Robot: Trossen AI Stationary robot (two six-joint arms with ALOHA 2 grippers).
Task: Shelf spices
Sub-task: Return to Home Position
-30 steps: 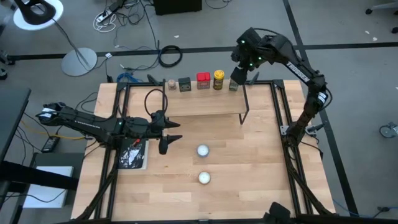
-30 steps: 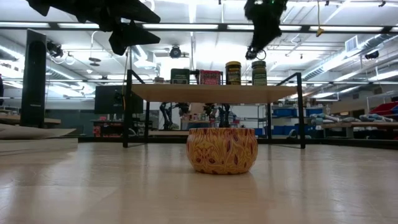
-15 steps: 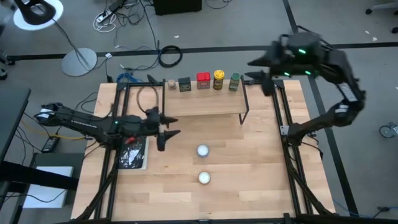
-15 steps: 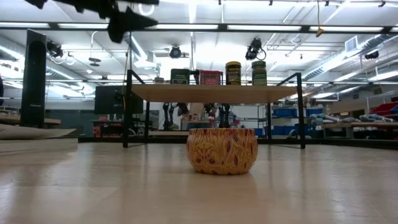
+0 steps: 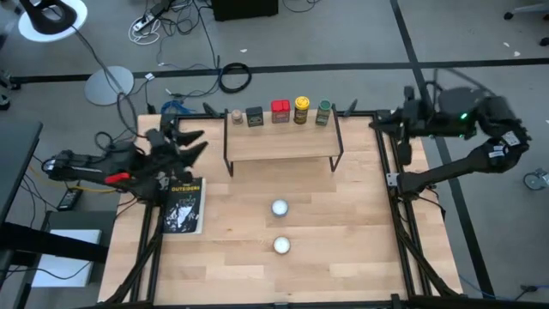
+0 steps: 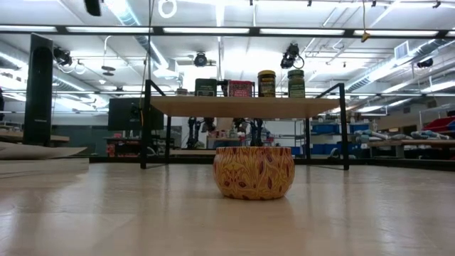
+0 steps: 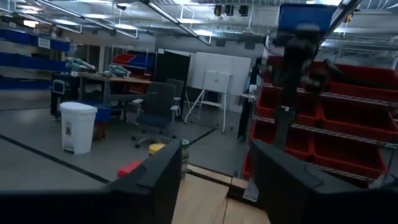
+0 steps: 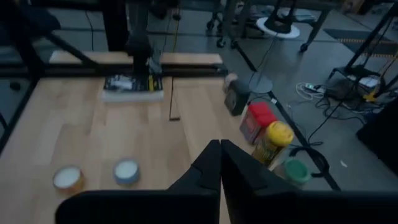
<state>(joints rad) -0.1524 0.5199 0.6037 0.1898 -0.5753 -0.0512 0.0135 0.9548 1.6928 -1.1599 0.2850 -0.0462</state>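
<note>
The shelf point(image 5: 283, 144) stands on thin black legs at the table's far middle. Along its far edge stand the spices: a tan jar point(image 5: 236, 116), a dark tin point(image 5: 255, 116), a red box point(image 5: 280, 112), a yellow-lidded jar point(image 5: 301, 109) and a green-lidded jar point(image 5: 323, 112). All rest upright on their bases. My left gripper point(image 5: 190, 142) hovers open to the left of the shelf, holding nothing. My right gripper point(image 8: 219, 155) is shut and empty, up in the air off the shelf's right end point(image 5: 388, 122).
Two white round objects point(image 5: 279, 207) point(image 5: 281, 245) sit on the tabletop in front of the shelf; the nearer shows as a patterned tin point(image 6: 254, 172) in the low view. A dark book point(image 5: 183, 204) lies at the left. Black frame rails point(image 5: 403, 215) run along both sides.
My right gripper has drawn away from above the green-lidded jar toward the table's right edge; the jar stays upright on the shelf. My left gripper has pulled back toward the table's left edge and risen, swinging from the book's right side to point toward the shelf.
</note>
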